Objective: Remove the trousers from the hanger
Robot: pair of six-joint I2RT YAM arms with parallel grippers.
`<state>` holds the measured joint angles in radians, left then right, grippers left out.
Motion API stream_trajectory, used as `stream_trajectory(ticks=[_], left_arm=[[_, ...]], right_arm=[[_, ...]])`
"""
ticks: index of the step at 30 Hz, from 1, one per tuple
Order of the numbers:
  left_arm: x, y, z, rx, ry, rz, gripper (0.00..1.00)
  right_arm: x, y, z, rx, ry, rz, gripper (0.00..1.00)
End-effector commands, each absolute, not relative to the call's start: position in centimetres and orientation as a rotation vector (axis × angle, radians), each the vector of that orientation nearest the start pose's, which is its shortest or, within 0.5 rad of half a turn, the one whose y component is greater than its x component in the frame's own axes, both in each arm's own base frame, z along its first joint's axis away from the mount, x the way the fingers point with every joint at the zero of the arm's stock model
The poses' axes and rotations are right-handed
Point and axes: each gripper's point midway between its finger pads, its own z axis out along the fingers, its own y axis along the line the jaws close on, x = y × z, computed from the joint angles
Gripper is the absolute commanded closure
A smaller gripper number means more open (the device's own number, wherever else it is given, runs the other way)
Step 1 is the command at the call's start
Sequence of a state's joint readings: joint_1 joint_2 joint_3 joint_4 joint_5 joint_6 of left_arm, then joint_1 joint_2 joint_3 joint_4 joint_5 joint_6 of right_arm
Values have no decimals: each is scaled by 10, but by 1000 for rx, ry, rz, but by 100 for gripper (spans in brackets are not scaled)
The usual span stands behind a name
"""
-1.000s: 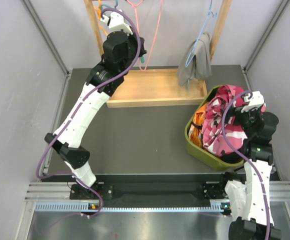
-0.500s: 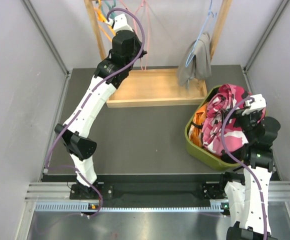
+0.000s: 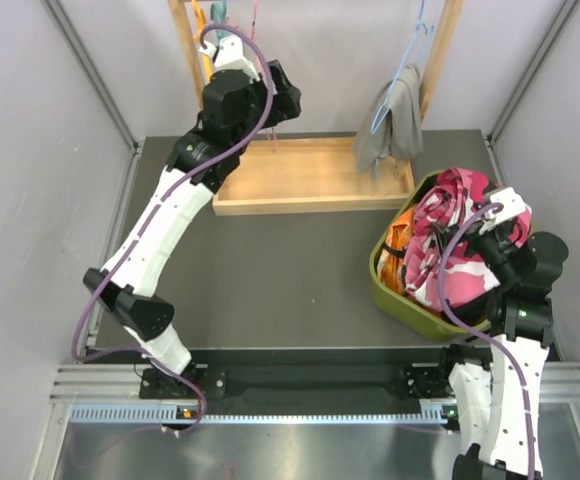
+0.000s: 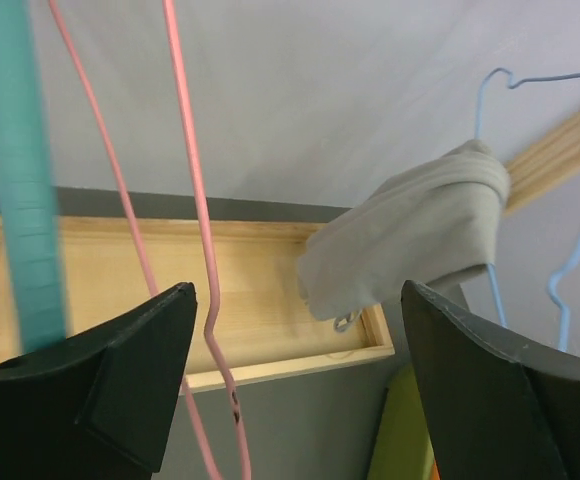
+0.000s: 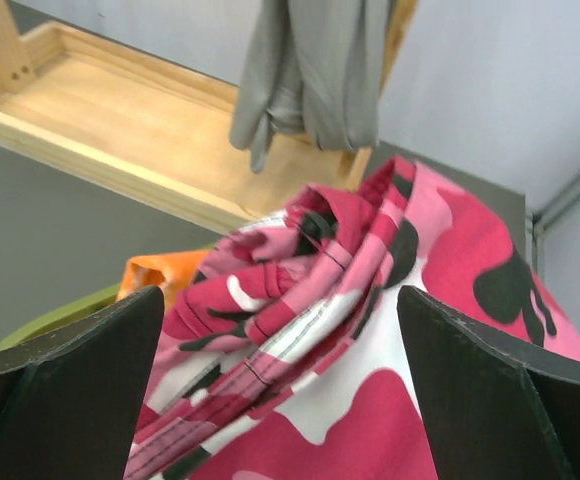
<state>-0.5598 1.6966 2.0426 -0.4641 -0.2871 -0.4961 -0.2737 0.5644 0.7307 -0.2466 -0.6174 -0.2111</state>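
The grey trousers (image 3: 391, 122) hang folded over a blue hanger (image 3: 407, 62) at the rack's right end, drooping limp above the wooden tray. The pink-and-dark patterned trousers (image 3: 452, 238) lie crumpled, heaped in the green bin (image 3: 390, 296), with the orange trousers (image 3: 399, 238) showing beneath at its left side.

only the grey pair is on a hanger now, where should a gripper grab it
Probably the bunched lower folds of the grey trousers, below the blue hanger. They drape over it and hang free above the wooden tray. Come from the near left side, since the rack post stands close on their right.
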Motion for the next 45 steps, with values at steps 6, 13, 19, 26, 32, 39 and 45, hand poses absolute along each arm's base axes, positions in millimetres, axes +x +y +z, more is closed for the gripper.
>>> stream_trajectory(ticks=[6,13,19,26,32,39,45], left_arm=[[376,-230,522,51,1525,-663,9],[343,-232,524,185,1469,-728,7],[327,-276,527,315,1452,-981,9],[341,-341,533,390,1437,-1159,9],[378,-376,537,314,1417,-1186,10],[438,-423,502,180,1424,-1292,13],[456,-447,491,162,1380,-1337,17]], right_arm=[[252,63,339,-595,1503,355,0],[259,77,362,-621,1511,513,0],[270,78,372,-572,1518,573,0],[277,77,375,-480,1556,635,0],[277,75,361,-428,1588,643,0],[269,73,348,-400,1614,622,0],[263,72,337,-387,1628,602,0]])
